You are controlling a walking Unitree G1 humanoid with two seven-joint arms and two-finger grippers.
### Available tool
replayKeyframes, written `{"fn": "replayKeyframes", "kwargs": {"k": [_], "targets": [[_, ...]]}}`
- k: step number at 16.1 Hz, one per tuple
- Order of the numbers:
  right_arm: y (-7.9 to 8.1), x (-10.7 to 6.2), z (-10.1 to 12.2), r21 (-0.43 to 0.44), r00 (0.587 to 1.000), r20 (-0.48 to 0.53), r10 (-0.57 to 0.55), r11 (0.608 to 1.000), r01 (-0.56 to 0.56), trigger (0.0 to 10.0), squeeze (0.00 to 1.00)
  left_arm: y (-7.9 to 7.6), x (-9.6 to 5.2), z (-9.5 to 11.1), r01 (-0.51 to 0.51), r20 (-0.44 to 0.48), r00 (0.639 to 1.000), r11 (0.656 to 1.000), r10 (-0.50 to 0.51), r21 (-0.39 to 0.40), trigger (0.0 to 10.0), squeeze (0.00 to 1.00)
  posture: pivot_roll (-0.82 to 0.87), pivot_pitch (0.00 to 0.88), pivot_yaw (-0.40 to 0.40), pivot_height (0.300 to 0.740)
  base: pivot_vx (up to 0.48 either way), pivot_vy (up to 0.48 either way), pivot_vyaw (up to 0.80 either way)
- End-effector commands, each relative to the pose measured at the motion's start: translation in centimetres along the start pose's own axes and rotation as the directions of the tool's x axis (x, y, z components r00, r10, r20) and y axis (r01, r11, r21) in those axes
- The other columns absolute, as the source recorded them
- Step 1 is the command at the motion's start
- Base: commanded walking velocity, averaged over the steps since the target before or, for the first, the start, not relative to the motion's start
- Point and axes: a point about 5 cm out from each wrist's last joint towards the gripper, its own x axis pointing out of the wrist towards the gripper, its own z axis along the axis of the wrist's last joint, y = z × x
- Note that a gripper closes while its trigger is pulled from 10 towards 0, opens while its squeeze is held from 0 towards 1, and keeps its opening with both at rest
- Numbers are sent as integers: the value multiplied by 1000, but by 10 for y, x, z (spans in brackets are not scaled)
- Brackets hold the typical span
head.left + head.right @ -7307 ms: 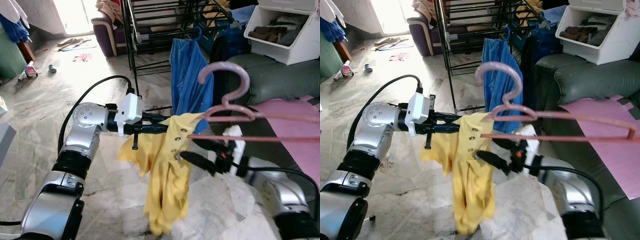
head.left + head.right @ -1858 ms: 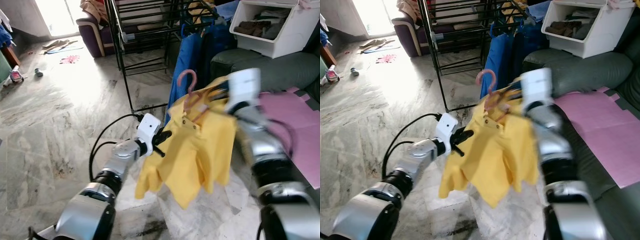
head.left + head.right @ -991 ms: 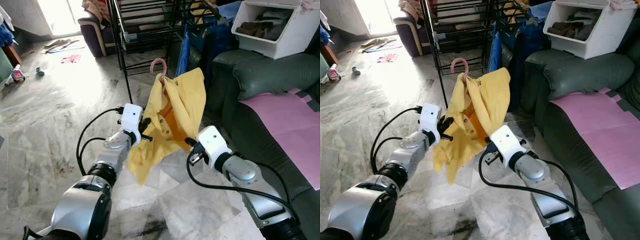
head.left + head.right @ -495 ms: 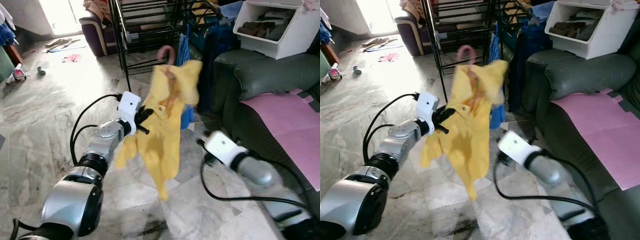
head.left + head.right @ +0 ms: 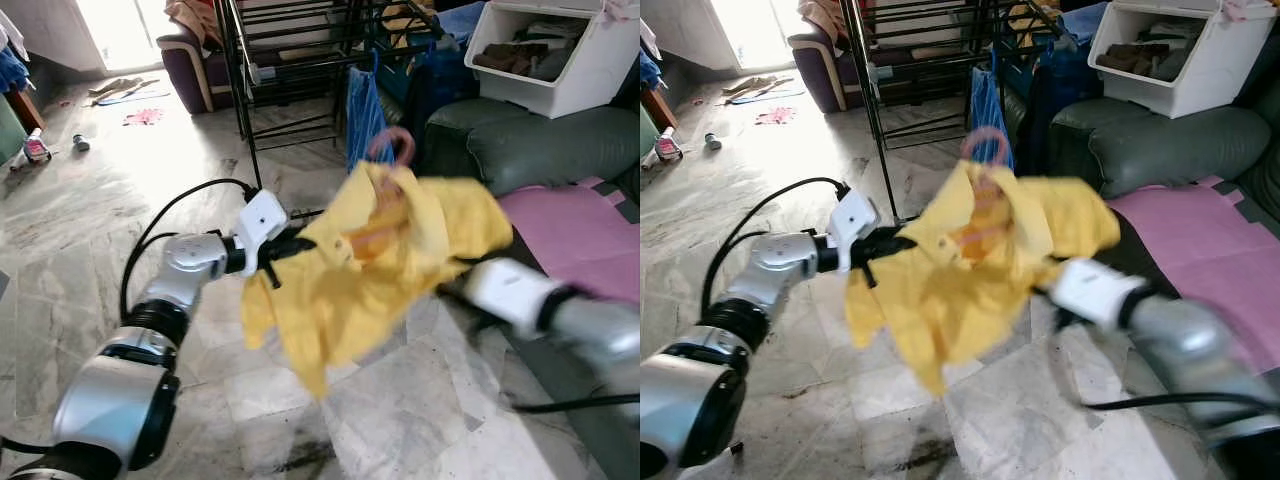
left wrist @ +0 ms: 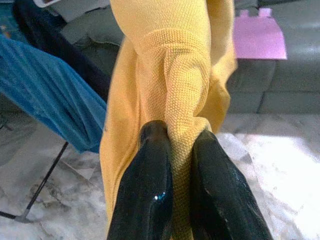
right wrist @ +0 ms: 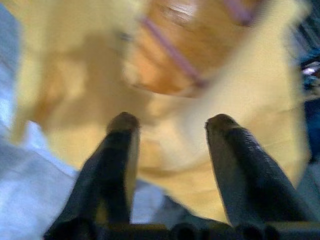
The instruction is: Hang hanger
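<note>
left end effector (image 6: 172, 137) pinching yellow shirt (image 5: 380, 270) | right end effector (image 7: 172, 122) spread, beside shirt

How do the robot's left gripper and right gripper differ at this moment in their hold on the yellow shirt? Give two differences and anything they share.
Grip: the left gripper is shut on a fold of the yellow shirt, while the right gripper has its fingers spread apart, holding nothing.
Sharpness: the left gripper appears crisp, while the right gripper and its arm are motion-blurred.
Shared: both have two long black fingers and point at the shirt, which hangs on a pink hanger.
</note>
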Motion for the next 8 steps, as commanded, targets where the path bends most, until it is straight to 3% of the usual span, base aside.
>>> {"fn": "replayKeyframes", "kwargs": {"k": [1, 4, 8], "targets": [[-8, -4, 2, 2, 1000, 21, -13, 1000, 13, 10000, 1000, 5, -3, 9, 16, 19, 1000, 998, -17, 62, 0, 0, -89, 18, 56, 740, 0, 0, 0], [-31, -20, 3, 18, 997, 48, -52, 998, 52, 10000, 1000, 1, -15, 6, 126, -6, 992, 979, -127, 157, 0, 0, -91, 19, 62, 740, 0, 0, 0], [-45, -32, -4, 27, 998, 32, -58, 998, 58, 10000, 1000, -3, -20, 7, 203, 27, 977, 960, -212, 191, 0, 0, -93, 18, 62, 740, 0, 0, 0]]}}
